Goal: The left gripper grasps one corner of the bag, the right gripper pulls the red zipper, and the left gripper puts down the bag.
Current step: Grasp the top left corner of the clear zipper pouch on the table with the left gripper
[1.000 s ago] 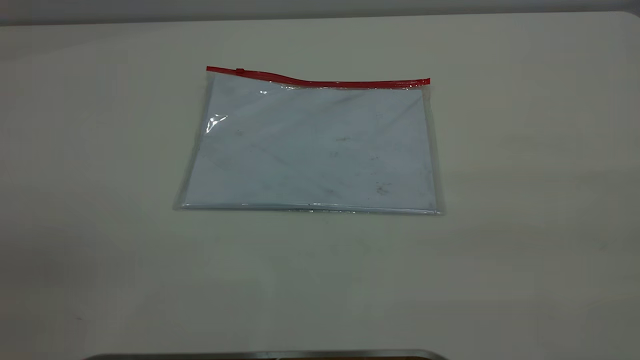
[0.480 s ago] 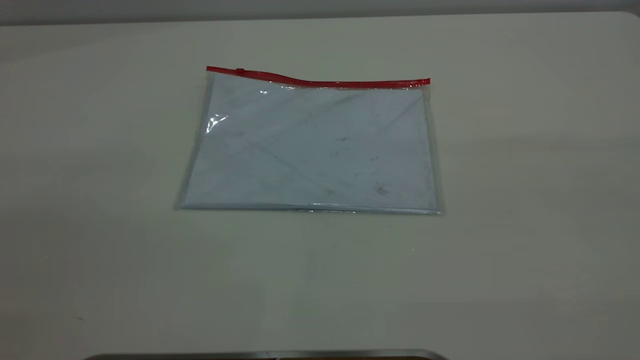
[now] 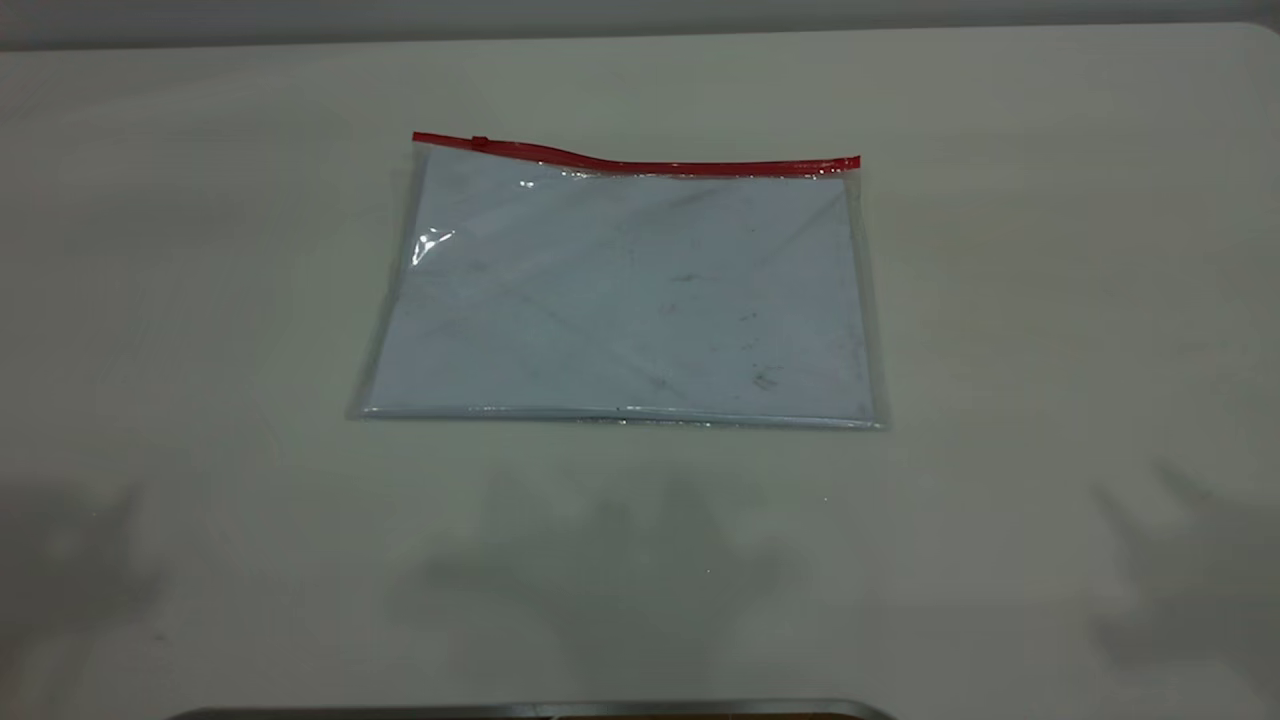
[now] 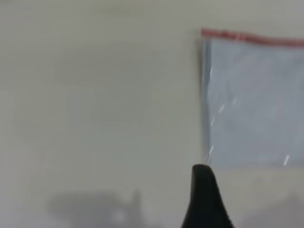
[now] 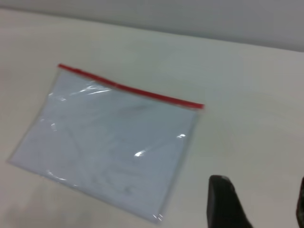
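The bag (image 3: 620,290) lies flat on the table, clear over a pale blue-white sheet with dark smudges. The red zipper (image 3: 640,165) runs along its far edge, with the small slider tab (image 3: 481,143) near its left end. The left corner (image 3: 418,138) rests on the table. Neither gripper shows in the exterior view. In the left wrist view my left gripper (image 4: 256,199) is off the bag (image 4: 254,102), near its edge opposite the zipper (image 4: 251,37); only one finger (image 4: 204,199) shows. My right gripper (image 5: 261,190) is open and empty, beside the bag (image 5: 114,147) and away from the zipper (image 5: 128,89).
The pale table (image 3: 1050,300) spreads wide on all sides of the bag. A metal edge (image 3: 530,710) runs along the table's near side. Soft shadows lie on the near table at left, centre and right.
Dark shadows have appeared on the near table at left, centre and right. The bag has not moved.
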